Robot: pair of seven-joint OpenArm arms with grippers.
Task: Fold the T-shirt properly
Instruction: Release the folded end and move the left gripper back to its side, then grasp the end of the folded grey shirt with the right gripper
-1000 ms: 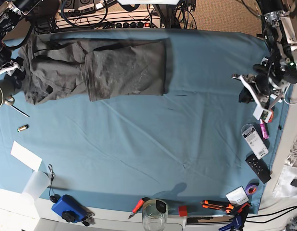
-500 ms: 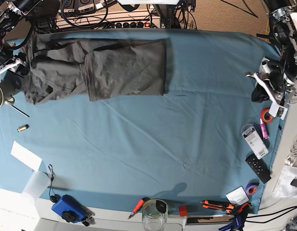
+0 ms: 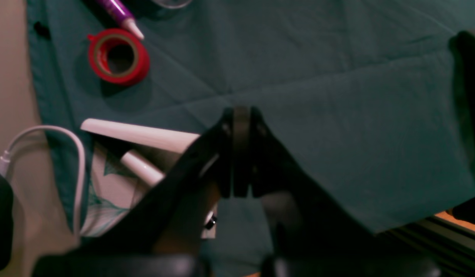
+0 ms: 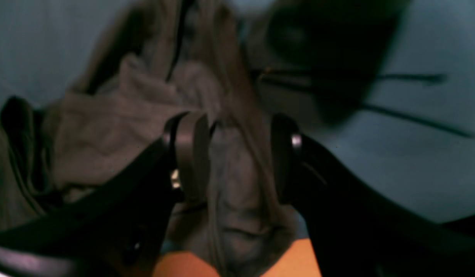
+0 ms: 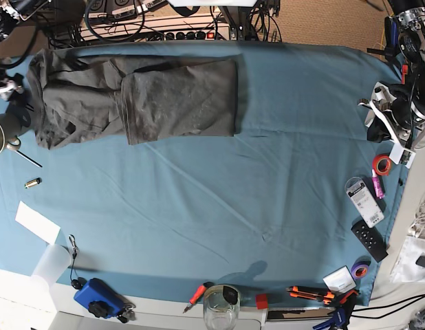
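The dark grey T-shirt (image 5: pixel 137 100) lies folded into a long band on the teal table cloth (image 5: pixel 219 192) at the back left. My right gripper (image 5: pixel 7 88) is at the shirt's left end. In the right wrist view its jaws (image 4: pixel 237 132) stand apart, with blurred grey shirt fabric (image 4: pixel 126 115) showing between and under them. I cannot tell whether the fingers touch the fabric. My left gripper (image 5: pixel 379 115) is far off at the table's right edge. It is shut and empty above bare cloth in the left wrist view (image 3: pixel 241 115).
A metal mug (image 5: pixel 1 134) stands by the shirt's left end. Red tape (image 5: pixel 382 164) (image 3: pixel 118 55), a purple marker (image 3: pixel 120 13), a remote (image 5: pixel 369 240) and packets lie along the right edge. A glass jar (image 5: pixel 221 306), tools (image 5: pixel 315 294) and a blue device (image 5: pixel 99 297) line the front edge.
My left arm has drawn back to the right and up, away from the table's middle. My right gripper has shifted slightly up and left at the shirt's end. The shirt has not moved.
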